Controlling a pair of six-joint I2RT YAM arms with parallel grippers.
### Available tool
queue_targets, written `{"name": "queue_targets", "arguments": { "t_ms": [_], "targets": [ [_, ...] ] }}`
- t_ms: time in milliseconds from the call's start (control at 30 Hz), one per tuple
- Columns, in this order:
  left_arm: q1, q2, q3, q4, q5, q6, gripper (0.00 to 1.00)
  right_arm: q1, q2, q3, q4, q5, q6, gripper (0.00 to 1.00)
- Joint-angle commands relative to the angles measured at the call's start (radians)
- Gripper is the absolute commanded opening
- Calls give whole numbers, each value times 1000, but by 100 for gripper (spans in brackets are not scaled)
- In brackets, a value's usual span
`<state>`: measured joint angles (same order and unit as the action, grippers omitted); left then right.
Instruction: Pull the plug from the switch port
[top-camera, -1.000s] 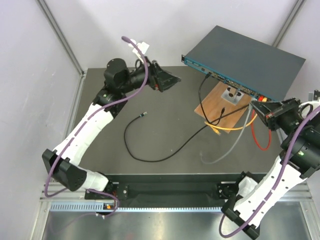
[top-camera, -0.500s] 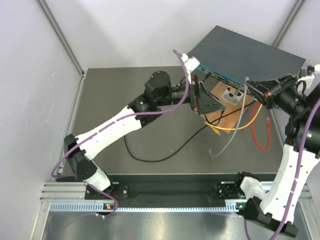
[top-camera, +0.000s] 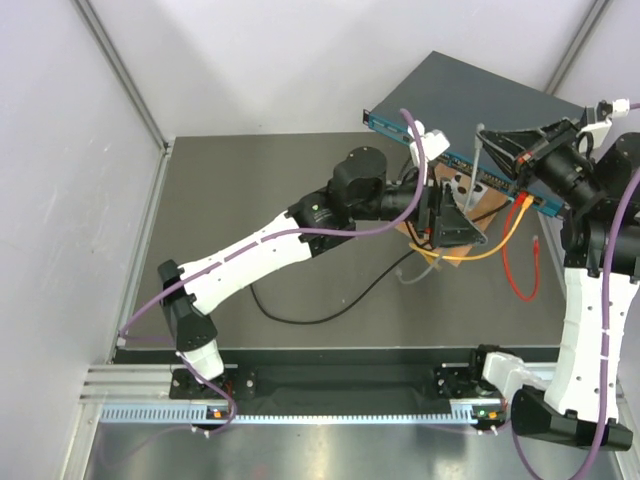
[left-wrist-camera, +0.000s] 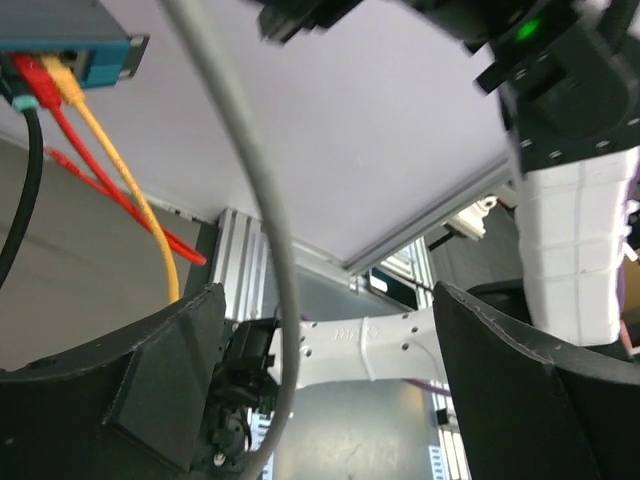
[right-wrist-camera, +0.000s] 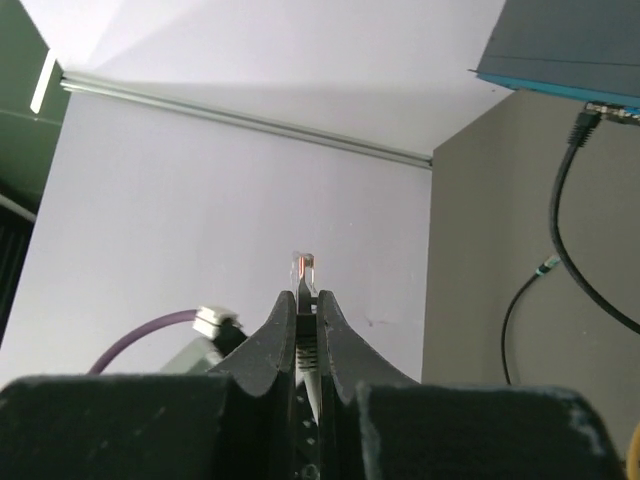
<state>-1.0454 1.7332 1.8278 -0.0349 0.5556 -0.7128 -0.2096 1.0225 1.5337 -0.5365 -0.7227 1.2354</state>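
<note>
**Plug out of the switch (top-camera: 500, 100), pinched aloft by the right gripper (top-camera: 488, 138)**

If the left arm tugged, it could probably rip the clear plug (right-wrist-camera: 305, 265) from that pinch, or drag the grey cable (top-camera: 474, 175) across the red cable (top-camera: 515, 270) and yellow cable (top-camera: 495, 245) plugged into the switch at the table's (top-camera: 250, 180) far right corner. The right arm stood tall, its fingers pressed together on the plug. The left gripper (top-camera: 455, 225) was held high, jaws spread around the hanging grey cable.

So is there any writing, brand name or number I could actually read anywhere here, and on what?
No text here can be read with certainty.
Faint raised marking on the white arm link, left wrist view: too blurred to read.
Any print along the teal socket face of the switch: too small to read.
</note>
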Motion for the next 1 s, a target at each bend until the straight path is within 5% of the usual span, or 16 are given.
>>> {"name": "queue_targets", "arguments": {
  "t_ms": [0,100,133,200,233,333,433,600,800,967],
  "targets": [
    [-2,9,42,-99,-23,59,88,41,-12,43,109,32,61,0],
    [1,-12,42,-143,-43,102,52,45,-24,40,102,37,52,0],
    [8,-35,44,-169,-60,120,27,45,-30,37,95,37,41,4],
    [21,-67,34,-265,-109,168,0,46,-35,36,23,37,-8,15],
    [30,-111,15,-295,-168,182,0,47,-42,28,3,32,-19,31],
    [33,-214,-21,-379,-277,228,0,47,-56,9,-61,34,-65,59],
    [33,-315,-71,-483,-443,216,0,46,-45,46,-167,55,-149,75],
    [77,-379,-70,-737,-672,190,0,45,11,155,-365,88,-292,82],
    [471,-344,-136,-813,-637,200,0,47,62,149,-557,62,-428,82],
    [691,-250,-139,-806,-667,303,0,47,116,209,-765,97,-597,81]
  ]
}}
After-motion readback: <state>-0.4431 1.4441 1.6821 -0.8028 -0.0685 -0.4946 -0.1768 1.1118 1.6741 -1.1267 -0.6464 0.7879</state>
